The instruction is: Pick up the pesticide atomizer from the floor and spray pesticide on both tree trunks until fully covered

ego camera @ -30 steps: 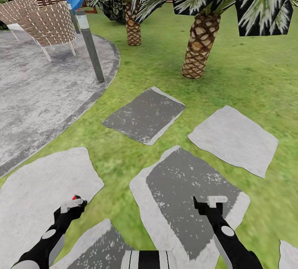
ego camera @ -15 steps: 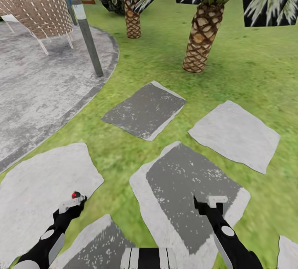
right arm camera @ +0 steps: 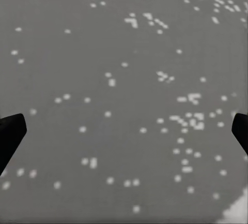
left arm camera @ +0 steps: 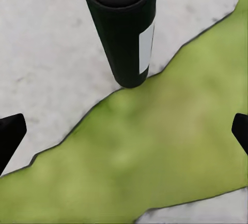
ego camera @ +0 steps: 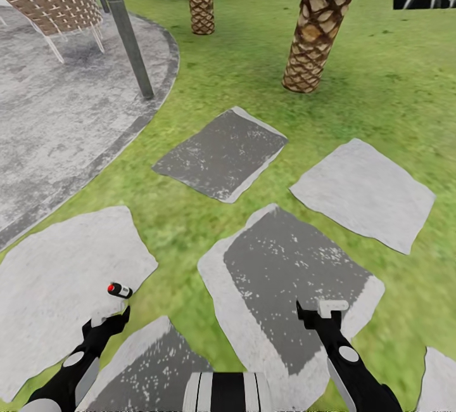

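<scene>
Risk of knock-away: pesticide atomizer (ego camera: 119,289) stands upright on a pale paving slab (ego camera: 57,285) just ahead of the wide-spread, empty left gripper (ego camera: 109,321). A skewed approach could tip it onto grass (left arm camera: 155,146). Right gripper (ego camera: 322,312) likewise spread, empty.

pesticide atomizer (ego camera: 119,289) | dark bottle, red spot, white label | standing upright on pale paving slab (ego camera: 57,285) beside grass
</scene>
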{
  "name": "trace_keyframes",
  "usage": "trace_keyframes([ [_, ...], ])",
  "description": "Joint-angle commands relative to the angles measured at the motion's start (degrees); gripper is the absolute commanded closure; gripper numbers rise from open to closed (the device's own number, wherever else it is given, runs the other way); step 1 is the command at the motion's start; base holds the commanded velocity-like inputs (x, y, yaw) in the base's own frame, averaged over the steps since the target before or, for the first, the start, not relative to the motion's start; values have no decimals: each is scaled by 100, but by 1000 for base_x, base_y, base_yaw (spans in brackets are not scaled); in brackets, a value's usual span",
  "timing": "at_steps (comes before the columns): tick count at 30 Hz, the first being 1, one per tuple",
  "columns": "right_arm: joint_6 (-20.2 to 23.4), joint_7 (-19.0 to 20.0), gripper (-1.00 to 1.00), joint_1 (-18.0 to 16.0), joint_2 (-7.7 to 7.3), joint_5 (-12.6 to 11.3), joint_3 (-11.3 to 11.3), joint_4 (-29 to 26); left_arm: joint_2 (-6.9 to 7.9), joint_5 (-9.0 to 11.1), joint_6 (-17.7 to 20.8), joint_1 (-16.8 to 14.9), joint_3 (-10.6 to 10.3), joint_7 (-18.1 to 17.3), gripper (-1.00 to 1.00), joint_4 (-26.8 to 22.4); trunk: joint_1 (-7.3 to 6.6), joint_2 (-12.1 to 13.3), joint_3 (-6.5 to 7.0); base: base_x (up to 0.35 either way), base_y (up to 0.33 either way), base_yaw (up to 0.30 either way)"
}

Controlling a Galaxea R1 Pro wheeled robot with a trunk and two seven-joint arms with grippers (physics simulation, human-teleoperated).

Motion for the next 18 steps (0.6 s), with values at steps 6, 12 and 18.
trace_keyframes([
  [6,-16,-17,-100,0,0,2,5,3,-6,53,-14,-3,8,-41,-100,1,-1,-1,-42,0,0,0],
  [12,-16,-17,-100,-1,0,1,11,0,-4,79,-14,-3,23,-34,-100,0,-1,-1,-47,101,36,0],
  [18,-16,-17,-100,-1,3,2,13,-5,-2,75,-19,-3,30,-34,-100,0,-1,-1,-47,73,36,0],
])
